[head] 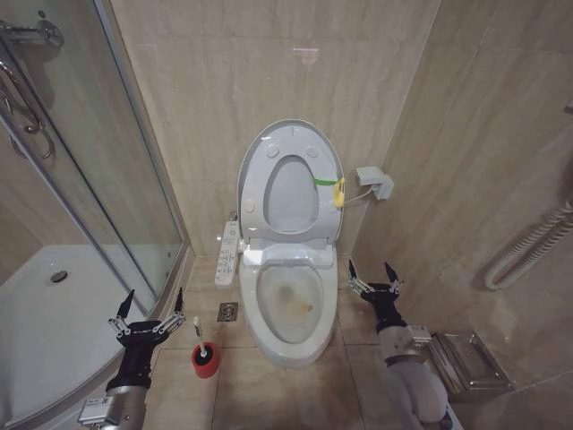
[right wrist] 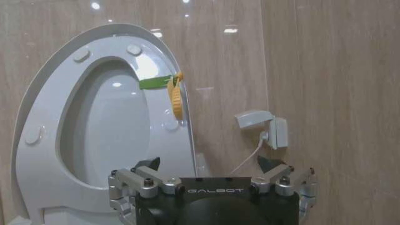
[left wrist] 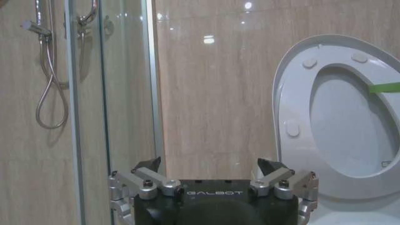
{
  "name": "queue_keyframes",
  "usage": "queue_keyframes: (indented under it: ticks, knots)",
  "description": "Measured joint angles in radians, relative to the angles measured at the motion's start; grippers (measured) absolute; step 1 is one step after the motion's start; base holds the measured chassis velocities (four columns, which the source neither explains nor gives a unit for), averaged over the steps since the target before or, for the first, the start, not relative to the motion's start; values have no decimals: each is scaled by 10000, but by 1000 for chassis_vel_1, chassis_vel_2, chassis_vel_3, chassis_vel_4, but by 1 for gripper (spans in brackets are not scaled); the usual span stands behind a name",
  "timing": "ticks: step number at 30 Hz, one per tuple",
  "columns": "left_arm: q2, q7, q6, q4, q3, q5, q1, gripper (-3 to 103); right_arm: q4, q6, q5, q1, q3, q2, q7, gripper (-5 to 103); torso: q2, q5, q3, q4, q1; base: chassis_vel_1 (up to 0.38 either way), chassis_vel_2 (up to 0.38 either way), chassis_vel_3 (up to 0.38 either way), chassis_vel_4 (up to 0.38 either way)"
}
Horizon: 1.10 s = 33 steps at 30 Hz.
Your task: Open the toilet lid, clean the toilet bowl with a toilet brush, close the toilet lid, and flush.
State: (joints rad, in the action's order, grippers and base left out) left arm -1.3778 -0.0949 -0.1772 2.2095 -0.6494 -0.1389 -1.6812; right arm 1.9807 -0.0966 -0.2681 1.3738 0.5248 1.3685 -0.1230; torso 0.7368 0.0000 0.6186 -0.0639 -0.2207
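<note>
A: Checking status: where do your tools and the task items stand?

B: Your left gripper (head: pixel 150 309) hangs with fingers spread and empty, just beside the thin white-handled toilet brush (head: pixel 204 351) in its small round red cup holder (head: pixel 205 363). Your right gripper (head: pixel 375 278) is likewise spread, empty, beside the stained white ceramic toilet bowl (head: pixel 288 309). The glossy white oval toilet lid (head: pixel 291 184) stands raised against the wall.

A: What is the hazard?

B: Grasping the slim handle off-centre may tip the light holder. Swinging near the glass shower door (head: pixel 107 179) risks a strike.
</note>
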Motion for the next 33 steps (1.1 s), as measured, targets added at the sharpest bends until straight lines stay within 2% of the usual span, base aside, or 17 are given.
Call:
queue_keyframes:
  ticks: [33]
  knots:
    - [0,0,0,0,0,0,0,100,-7,-2,-4,0,0,-1,-1,100,0,0,0,0,0,0,0,0,0]
